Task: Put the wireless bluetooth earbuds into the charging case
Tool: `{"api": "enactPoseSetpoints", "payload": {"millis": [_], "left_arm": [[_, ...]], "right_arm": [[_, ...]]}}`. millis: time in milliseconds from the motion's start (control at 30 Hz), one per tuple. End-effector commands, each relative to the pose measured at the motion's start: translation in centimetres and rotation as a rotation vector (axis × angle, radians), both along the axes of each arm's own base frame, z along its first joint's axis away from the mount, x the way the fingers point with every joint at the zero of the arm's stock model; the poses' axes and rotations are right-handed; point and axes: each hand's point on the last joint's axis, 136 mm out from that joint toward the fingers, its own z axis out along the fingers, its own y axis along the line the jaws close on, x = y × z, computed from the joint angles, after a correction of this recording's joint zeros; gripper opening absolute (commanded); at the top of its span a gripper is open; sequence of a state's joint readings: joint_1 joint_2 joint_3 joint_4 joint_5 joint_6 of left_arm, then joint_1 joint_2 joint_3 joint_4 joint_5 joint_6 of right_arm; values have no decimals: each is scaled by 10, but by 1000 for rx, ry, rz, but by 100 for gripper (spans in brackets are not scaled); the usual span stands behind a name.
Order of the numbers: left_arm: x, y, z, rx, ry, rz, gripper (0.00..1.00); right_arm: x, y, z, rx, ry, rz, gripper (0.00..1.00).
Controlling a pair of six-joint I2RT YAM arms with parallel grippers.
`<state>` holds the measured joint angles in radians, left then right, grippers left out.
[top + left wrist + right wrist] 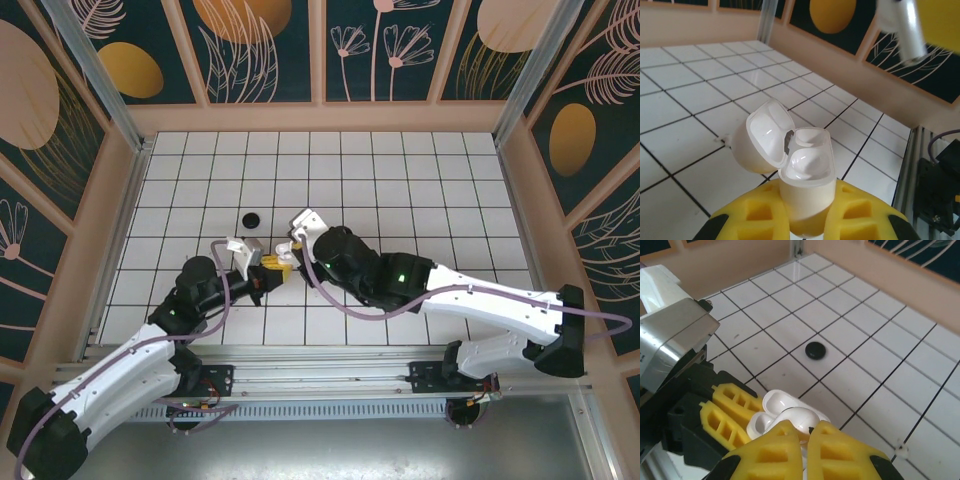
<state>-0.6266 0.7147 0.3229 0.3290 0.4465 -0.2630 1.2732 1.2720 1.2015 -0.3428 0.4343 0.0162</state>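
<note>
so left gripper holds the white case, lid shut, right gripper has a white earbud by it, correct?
No, the lid is open, per the left wrist view. The left gripper does hold the white case; the right gripper has a white earbud by it.

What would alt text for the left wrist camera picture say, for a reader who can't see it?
A small white charging case, lid flipped open, stands upright in the yellow left pincer above a white tiled table. At top right, blurred, a white earbud seems held by the yellow right pincer.
</note>
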Motion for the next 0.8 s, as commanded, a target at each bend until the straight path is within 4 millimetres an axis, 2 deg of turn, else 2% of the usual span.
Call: {"api": "enactPoseSetpoints", "payload": {"millis": [0,133,600,767], "left_arm": [[-6,-1,33,-73,-124,-36,0],[-7,0,36,-81,-136,-34,0],[-10,0,43,-96,-167,-45,0],[-8,3,43,-96,-168,-23,0]], "right_arm": [[3,5,13,9,-130,-13,0],[3,10,11,-18,-175,-16,0],[2,22,-16,-158,-201,19,0],[-8,26,-19,-177,-205,57,0]]}}
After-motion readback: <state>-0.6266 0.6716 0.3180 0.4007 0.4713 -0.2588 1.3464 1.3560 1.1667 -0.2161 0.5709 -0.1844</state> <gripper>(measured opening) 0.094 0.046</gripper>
